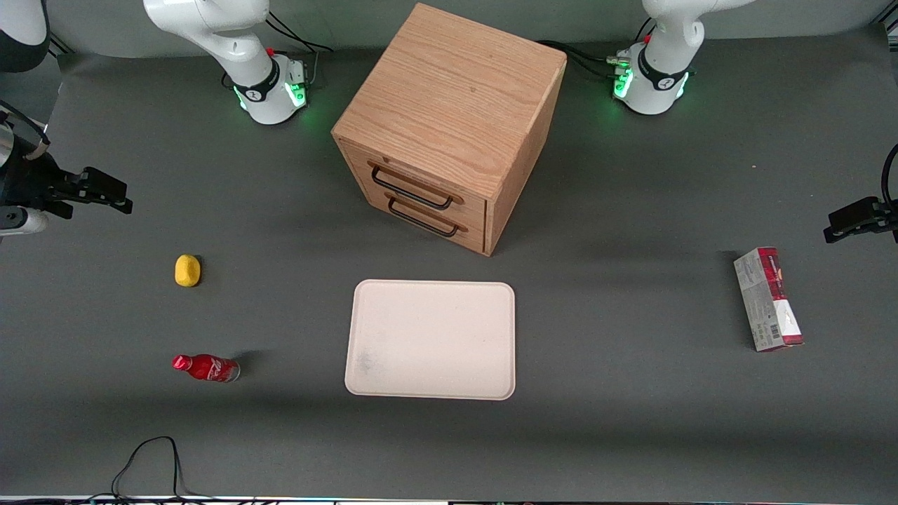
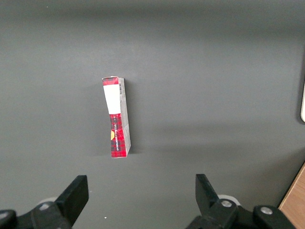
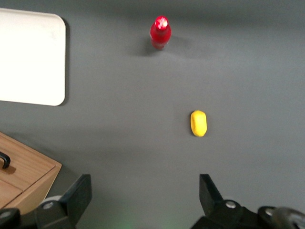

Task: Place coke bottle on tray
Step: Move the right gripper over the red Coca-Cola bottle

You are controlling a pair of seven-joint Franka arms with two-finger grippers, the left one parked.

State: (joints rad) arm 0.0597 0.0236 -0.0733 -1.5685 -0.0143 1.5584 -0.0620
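The coke bottle (image 1: 207, 367) is small and red with a red cap and a silvery base. It rests on the grey table near the working arm's end, nearer the front camera than the yellow lump. It also shows in the right wrist view (image 3: 160, 31). The cream-white tray (image 1: 431, 340) lies flat mid-table in front of the wooden cabinet, with nothing on it; two corners show in the right wrist view (image 3: 28, 57). My right gripper (image 1: 125, 198) (image 3: 145, 183) hangs open and empty above the table's working-arm end, well apart from the bottle and farther from the front camera than the lump.
A yellow lump (image 1: 187, 270) (image 3: 198, 123) lies between gripper and bottle. A wooden two-drawer cabinet (image 1: 449, 119) (image 3: 24, 171) stands mid-table. A red-and-grey carton (image 1: 768, 298) (image 2: 116, 117) lies toward the parked arm's end. A black cable (image 1: 151, 456) loops at the near table edge.
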